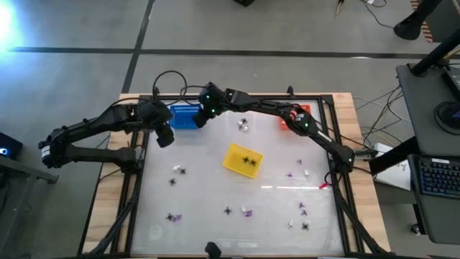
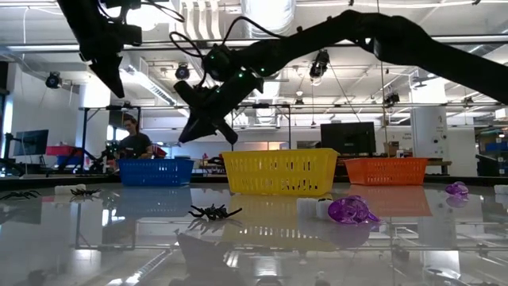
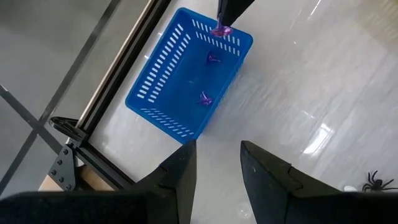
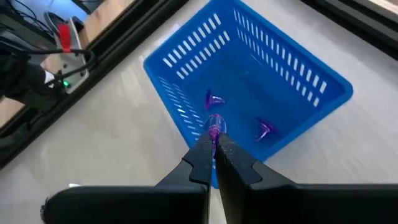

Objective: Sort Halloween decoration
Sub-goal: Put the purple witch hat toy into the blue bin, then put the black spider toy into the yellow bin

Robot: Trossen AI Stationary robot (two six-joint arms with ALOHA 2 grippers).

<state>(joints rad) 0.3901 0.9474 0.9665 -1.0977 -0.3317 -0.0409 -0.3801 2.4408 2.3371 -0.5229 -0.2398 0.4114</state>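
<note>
Two purple pieces (image 4: 214, 99) already lie on the floor of the blue basket (image 4: 311, 84), which indicates that this basket serves as the bin for purple items. The right tool (image 4: 213, 138) is positioned above the basket's rim with its jaws closed narrow on a third purple piece (image 4: 214, 126), pinched at the fingertips; the piece hangs just inside the rim, so a release from here would probably land it inside. The left tool (image 3: 217, 165) hovers just beside the same basket, jaws part-way apart and holding nothing, apparently waiting.

Remaining Halloween decoration is scattered across the counter (image 1: 208, 194): black spiders (image 1: 180, 170), purple bits (image 1: 247, 213) and white bits (image 1: 245, 126). The yellow basket (image 1: 241, 160) sits near the centre with two black spiders inside. The orange basket (image 1: 302, 110) stands at the far edge, largely hidden under the right arm.

Obstructions: both arms converge on the blue basket, so clearance between them is tight. In the low view a spider (image 2: 214, 212) and a purple piece (image 2: 352, 210) lie in front of the yellow basket. A person (image 2: 131, 145) is seated in the room beyond.
</note>
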